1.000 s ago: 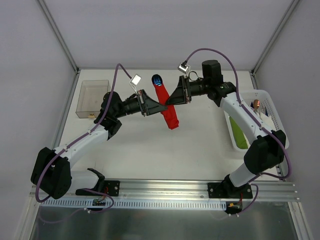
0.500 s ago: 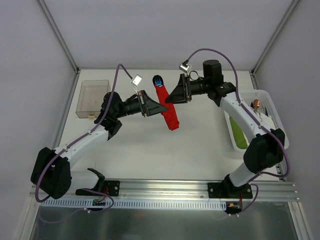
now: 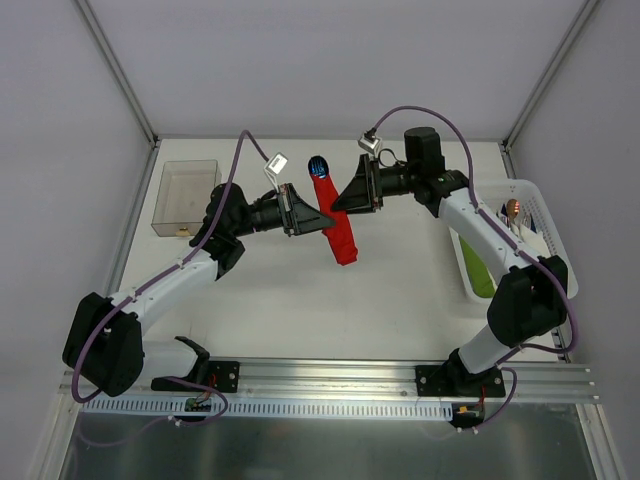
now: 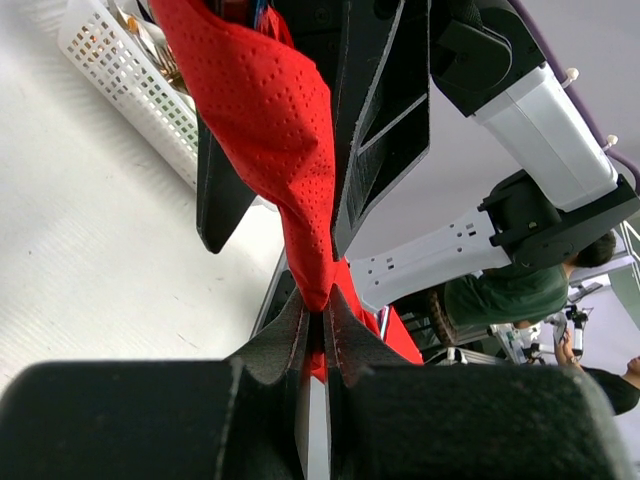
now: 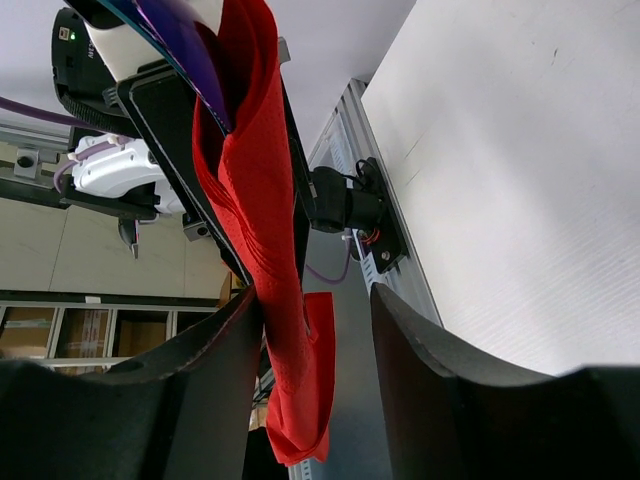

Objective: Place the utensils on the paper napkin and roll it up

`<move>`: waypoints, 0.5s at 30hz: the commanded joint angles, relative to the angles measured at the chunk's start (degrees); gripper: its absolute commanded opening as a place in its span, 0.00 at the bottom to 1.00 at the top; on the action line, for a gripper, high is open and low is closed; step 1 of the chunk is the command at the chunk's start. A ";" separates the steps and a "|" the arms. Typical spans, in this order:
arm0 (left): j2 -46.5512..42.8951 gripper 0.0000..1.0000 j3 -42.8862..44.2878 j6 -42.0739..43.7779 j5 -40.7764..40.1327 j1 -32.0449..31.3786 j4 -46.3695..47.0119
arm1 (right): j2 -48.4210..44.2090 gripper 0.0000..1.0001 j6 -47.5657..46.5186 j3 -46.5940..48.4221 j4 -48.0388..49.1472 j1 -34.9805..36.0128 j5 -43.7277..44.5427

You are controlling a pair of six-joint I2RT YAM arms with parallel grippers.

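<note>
The red paper napkin (image 3: 338, 225), rolled into a slim bundle, hangs in the air above the table's middle. A shiny blue utensil (image 3: 318, 165) head sticks out of its far end; the other utensil is hidden inside. My left gripper (image 3: 326, 222) is shut on the roll's lower half, and the left wrist view shows the red paper (image 4: 270, 120) pinched at the fingertips (image 4: 300, 320). My right gripper (image 3: 336, 203) stands open around the roll from the right. In the right wrist view the napkin (image 5: 262, 210) rests against one finger (image 5: 215, 370), apart from the other, and the purple-blue head (image 5: 180, 40) shows.
A clear plastic box (image 3: 185, 195) stands at the back left. A white basket (image 3: 545, 235) at the right edge holds green napkin bundles (image 3: 482, 275) and a copper-headed utensil (image 3: 513, 208). The basket (image 4: 120, 60) also shows in the left wrist view.
My right gripper's jaws have opened off the napkin roll. The roll, still in my left gripper, has stayed about where it was.
</note>
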 commanded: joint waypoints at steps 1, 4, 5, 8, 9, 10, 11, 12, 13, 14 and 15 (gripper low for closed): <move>-0.64 0.00 2.23 0.96 0.45 -0.56 6.69 | -2.45 0.51 -1.48 -0.71 0.19 0.64 0.60; -0.55 0.00 2.23 0.88 0.44 -0.56 6.78 | -2.98 0.51 -1.57 -0.80 0.28 0.73 0.60; -0.55 0.00 2.23 0.96 0.45 -0.65 6.78 | -3.06 0.51 -1.57 -0.88 0.36 0.64 0.52; -0.37 0.00 2.23 0.79 0.36 -0.65 6.95 | -3.50 0.50 -1.66 -0.88 0.36 0.73 0.69; -0.29 0.00 2.23 0.70 0.53 -0.56 6.95 | -3.68 0.50 -1.75 -0.80 0.45 0.73 0.69; -0.29 0.00 2.15 0.70 0.53 -0.56 7.04 | -3.77 0.50 -1.75 -0.80 0.63 0.73 0.69; -0.29 0.00 2.15 0.70 0.53 -0.56 7.13 | -3.94 0.51 -1.83 -0.71 0.54 0.73 0.78; -0.29 0.00 2.06 0.61 0.62 -0.56 7.04 | -3.94 0.51 -1.92 -0.62 0.63 0.64 0.87; -0.29 0.00 2.15 0.61 0.62 -0.65 7.13 | -4.03 0.51 -1.83 -0.45 0.63 0.64 0.96; -0.29 0.00 2.15 0.61 0.53 -0.56 7.13 | -4.12 0.51 -2.01 -0.27 0.54 0.55 1.22; -0.29 0.00 2.15 0.61 0.53 -0.56 7.13 | -4.21 0.51 -2.01 -0.27 0.63 0.47 1.39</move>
